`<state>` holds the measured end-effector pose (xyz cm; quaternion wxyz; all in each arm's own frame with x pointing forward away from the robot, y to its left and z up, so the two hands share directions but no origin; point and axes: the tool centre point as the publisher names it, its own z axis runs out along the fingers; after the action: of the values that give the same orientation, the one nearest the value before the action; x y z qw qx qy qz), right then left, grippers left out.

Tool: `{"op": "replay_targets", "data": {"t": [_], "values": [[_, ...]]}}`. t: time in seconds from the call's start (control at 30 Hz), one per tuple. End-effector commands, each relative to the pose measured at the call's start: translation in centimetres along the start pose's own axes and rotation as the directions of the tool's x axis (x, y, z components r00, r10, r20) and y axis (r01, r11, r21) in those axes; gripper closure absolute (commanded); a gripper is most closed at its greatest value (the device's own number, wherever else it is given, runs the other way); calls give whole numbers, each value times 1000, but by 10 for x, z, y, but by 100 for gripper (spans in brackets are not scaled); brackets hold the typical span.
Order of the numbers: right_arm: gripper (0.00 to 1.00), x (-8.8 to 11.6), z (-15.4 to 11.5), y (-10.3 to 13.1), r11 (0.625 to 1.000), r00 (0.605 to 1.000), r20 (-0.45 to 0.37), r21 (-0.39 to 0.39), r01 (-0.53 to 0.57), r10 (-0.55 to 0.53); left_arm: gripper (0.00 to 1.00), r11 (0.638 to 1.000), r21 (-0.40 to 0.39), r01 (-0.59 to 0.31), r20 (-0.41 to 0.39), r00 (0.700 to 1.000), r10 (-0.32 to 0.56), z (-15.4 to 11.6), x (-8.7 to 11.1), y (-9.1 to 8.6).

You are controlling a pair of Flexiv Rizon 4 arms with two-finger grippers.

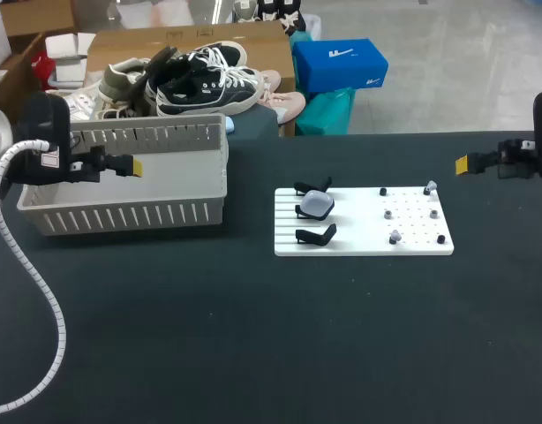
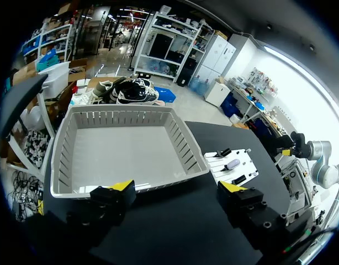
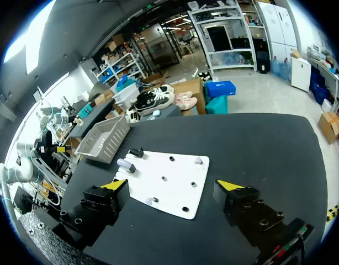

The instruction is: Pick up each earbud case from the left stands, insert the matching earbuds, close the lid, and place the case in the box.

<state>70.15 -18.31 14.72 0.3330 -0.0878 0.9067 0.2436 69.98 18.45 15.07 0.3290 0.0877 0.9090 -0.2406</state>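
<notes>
Far left: left gripper [image 1: 135, 166] above the left end of the grey box [image 1: 121, 214], fingers spread wide, empty. Mid-table: white board [image 1: 364, 247], pale earbud case [image 1: 318, 205] resting on the middle of three black stands [image 1: 315, 235] along its left side, small earbuds [image 1: 395, 237] dotted over its right half. Far right: right gripper [image 1: 462, 163], likewise wide, empty, well apart from the board.

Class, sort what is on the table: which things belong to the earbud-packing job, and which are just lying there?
For the job: earbud case; stands; earbuds; white board; basket; left gripper; right gripper.
Lying about: nothing.
</notes>
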Motion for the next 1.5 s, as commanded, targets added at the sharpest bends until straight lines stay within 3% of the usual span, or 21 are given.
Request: {"op": "replay_targets", "data": {"t": [0.03, 0.23, 0.33, 0.4, 0.43, 0.47, 0.63, 0.73, 0.97, 1.13, 1.2, 1.27, 1.4, 1.5], "values": [[0, 0, -1, 0, 1000, 1000, -2, 1, 0, 0, 0, 1000, -2, 0, -4, 1000, 0, 0, -1, 0], [0, 0, -1, 0, 1000, 1000, -2, 1, 0, 0, 0, 1000, -2, 0, -4, 1000, 0, 0, -1, 0], [0, 0, -1, 0, 1000, 1000, -2, 1, 0, 0, 0, 995, 68, -68, 9, 998, 68, 16, -1, -6], [0, 0, -1, 0, 1000, 1000, -2, 1, 0, 0, 0, 987, 74, -141, 65, 988, 137, 25, -2, -12], [0, 0, -1, 0, 1000, 1000, -2, 1, 0, 0, 0, 980, 115, -162, 84, 985, 152, 31, -3, -17], [0, 0, -1, 0, 1000, 1000, -2, 1, 0, 0, 0, 974, 94, -206, 177, 966, 187, 35, -4, -20], [0, 0, -1, 0, 1000, 1000, -2, 1, 0, 0, 0, 942, 155, -298, 130, 951, 279, 51, -7, -37], [0, 0, -1, 0, 1000, 1000, -2, 1, 0, 0, 0, 882, 255, -396, 130, 918, 374, 59, -5, -46], [0, 0, -1, 0, 1000, 1000, -2, 1, 0, 0, 0, 780, 353, -518, 91, 848, 522, 79, -6, -62], [0, 0, -1, 0, 1000, 1000, -2, 1, 0, 0, 0, 666, 416, -619, 115, 762, 637, 97, 0, -79], [0, 0, -1, 0, 1000, 1000, -2, 1, 0, 0, 0, 647, 394, -653, 123, 734, 667, 104, 2, -86], [0, 0, -1, 0, 1000, 1000, -2, 1, 0, 0, 0, 603, 395, -693, 127, 692, 711, 111, 6, -95], [0, 0, -1, 0, 1000, 1000, -2, 1, 0, 0, 0, 558, 405, -724, 144, 654, 743, 121, 9, -109], [0, 0, -1, 0, 1000, 1000, -2, 1, 0, 0, 0, 541, 412, -734, 178, 647, 742, 128, 9, -115]]}}
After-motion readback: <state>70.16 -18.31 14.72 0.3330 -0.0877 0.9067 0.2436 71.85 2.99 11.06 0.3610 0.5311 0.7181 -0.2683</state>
